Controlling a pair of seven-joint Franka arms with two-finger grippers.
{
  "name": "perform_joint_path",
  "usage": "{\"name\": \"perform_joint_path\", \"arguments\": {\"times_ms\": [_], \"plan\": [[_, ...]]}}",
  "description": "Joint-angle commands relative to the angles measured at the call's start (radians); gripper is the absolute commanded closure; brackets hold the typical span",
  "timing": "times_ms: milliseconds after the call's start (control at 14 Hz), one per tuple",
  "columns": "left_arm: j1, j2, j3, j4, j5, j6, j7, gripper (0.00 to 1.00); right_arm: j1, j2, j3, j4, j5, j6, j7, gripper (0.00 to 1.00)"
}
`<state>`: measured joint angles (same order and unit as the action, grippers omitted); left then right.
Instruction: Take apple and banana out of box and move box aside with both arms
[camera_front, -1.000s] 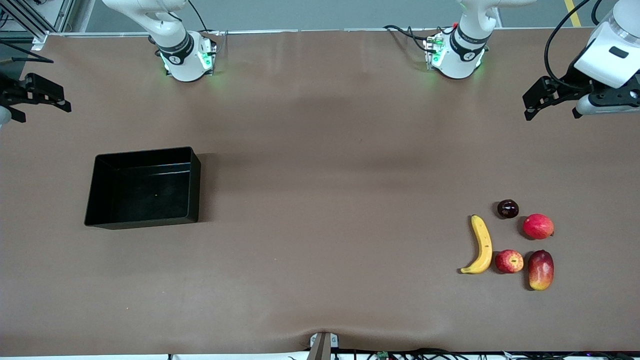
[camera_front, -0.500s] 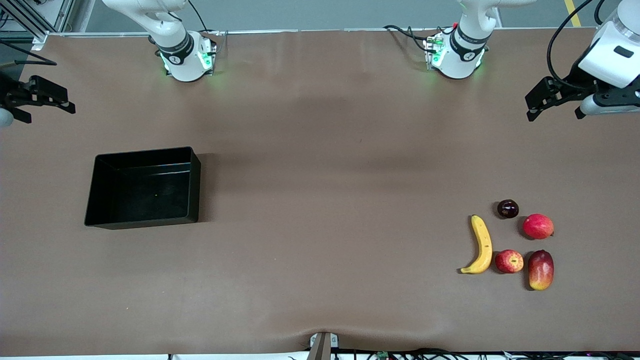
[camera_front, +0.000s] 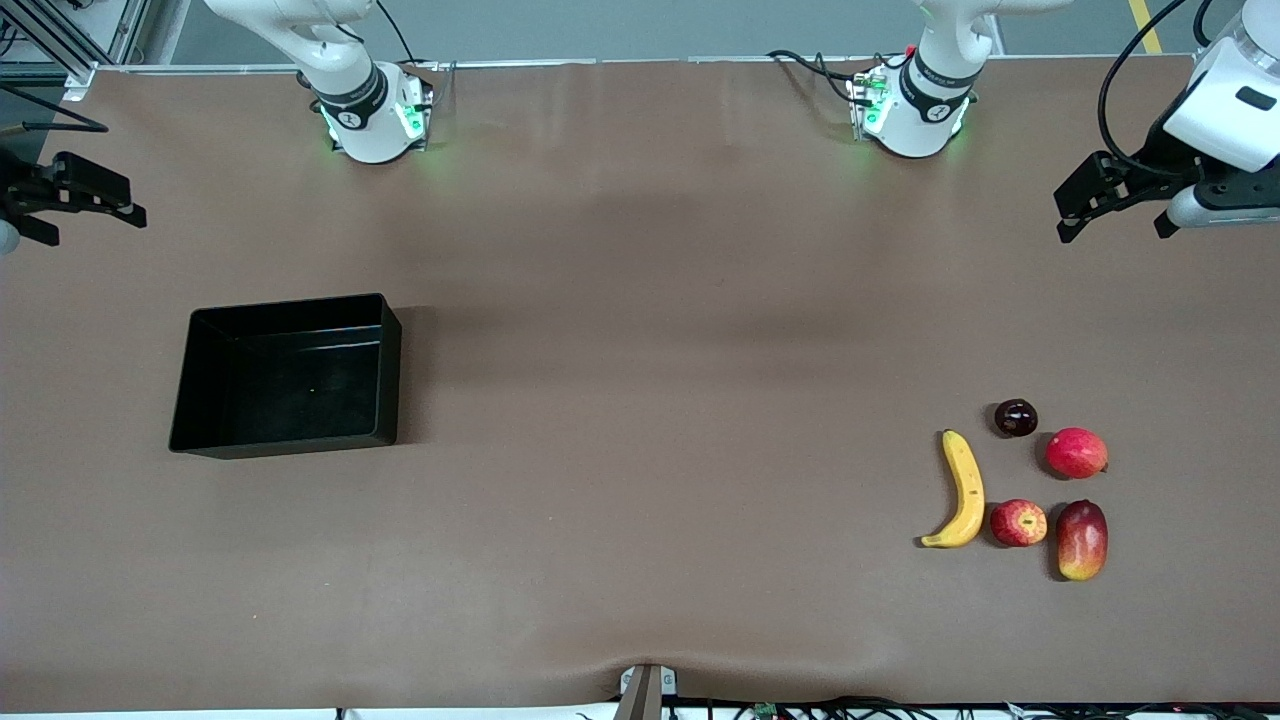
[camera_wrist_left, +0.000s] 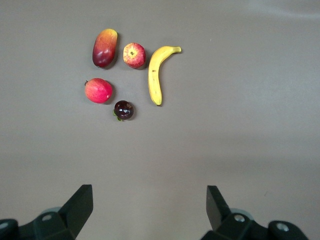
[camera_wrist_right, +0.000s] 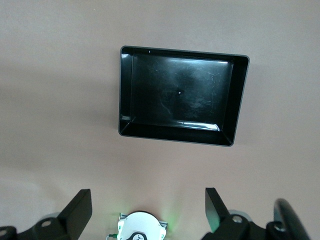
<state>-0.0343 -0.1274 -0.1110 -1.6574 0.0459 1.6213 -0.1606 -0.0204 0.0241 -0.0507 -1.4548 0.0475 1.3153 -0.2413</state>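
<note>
The high front camera looked down across the brown table (camera_front: 640, 400), facing both arm bases along its top edge, and took in the whole tabletop from well back. The left wrist camera hung high over the left arm's end, looking straight down past its own fingertips (camera_wrist_left: 80, 202) at the banana (camera_wrist_left: 159, 72) and apple (camera_wrist_left: 134, 55), both shared with the front view. The right wrist camera looked down likewise on the black box (camera_wrist_right: 180, 95), also seen from the front.
</note>
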Motion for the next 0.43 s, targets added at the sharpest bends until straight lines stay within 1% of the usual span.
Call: {"name": "perform_joint_path", "arguments": {"times_ms": [0, 357], "plan": [[0.002, 0.012, 0.001, 0.025, -0.003, -0.015, 0.006, 0.00, -0.010, -0.018, 0.005, -0.016, 0.017, -0.005, 0.016, 0.00], [0.002, 0.012, 0.002, 0.024, -0.003, -0.018, 0.007, 0.00, -0.018, -0.013, 0.005, -0.016, 0.017, -0.010, 0.016, 0.00]]}}
